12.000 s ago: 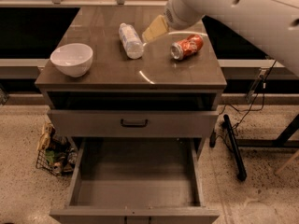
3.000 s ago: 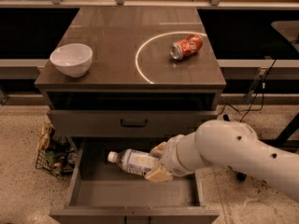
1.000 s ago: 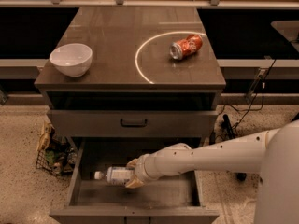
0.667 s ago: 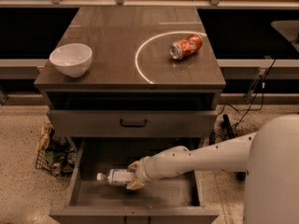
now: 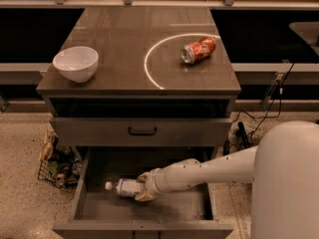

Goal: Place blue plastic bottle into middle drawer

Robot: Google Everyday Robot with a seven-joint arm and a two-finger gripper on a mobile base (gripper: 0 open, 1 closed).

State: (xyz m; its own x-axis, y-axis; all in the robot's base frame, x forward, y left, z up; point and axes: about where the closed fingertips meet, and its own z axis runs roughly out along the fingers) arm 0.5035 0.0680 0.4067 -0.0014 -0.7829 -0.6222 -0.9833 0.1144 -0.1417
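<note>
One blue plastic bottle [image 5: 122, 187] lies in the middle drawer [image 5: 174, 209], the hand [image 5: 141, 187] open at it. The desk [image 5: 124, 29] carries one bowl [image 5: 76, 62] and one can [image 5: 198, 50].

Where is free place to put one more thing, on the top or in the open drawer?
On the cabinet top, it is bare between the white bowl and the soda can. In the middle drawer, the floor between the arm and the front wall is free; the left-centre is crowded by the blue plastic bottle and the gripper open at it.
</note>
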